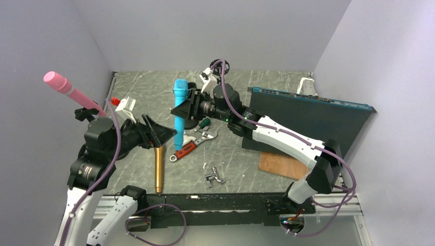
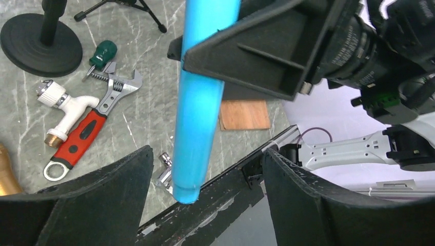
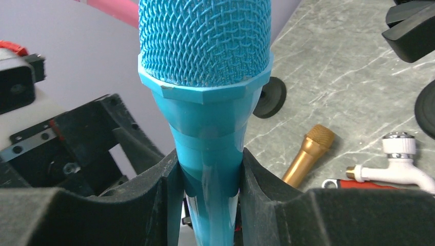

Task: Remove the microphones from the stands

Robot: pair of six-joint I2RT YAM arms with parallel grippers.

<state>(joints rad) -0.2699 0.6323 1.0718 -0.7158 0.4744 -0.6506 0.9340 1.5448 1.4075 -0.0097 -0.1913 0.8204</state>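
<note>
1. I'm looking at a grey marbled table point(image 1: 241, 169).
2. Near its front edge lie a gold mic point(image 1: 159, 169) and, to the right of it, a small metal fitting point(image 1: 214, 176).
3. Mid-table lies a red-handled wrench point(image 2: 84, 130), with a white tap point(image 2: 66, 110) just beside it and a green screwdriver point(image 2: 102, 54) by its head.
4. A round black base point(image 2: 31, 51) stands behind them.
5. A wooden board point(image 1: 279, 165) lies to the right.

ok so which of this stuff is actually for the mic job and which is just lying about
Job: blue plastic microphone, right gripper shut on it, open left gripper at its tail, black round-base stand.
Lying about: gold microphone, red-handled adjustable wrench, white plastic tap, green-handled screwdriver, pink microphone.
</note>
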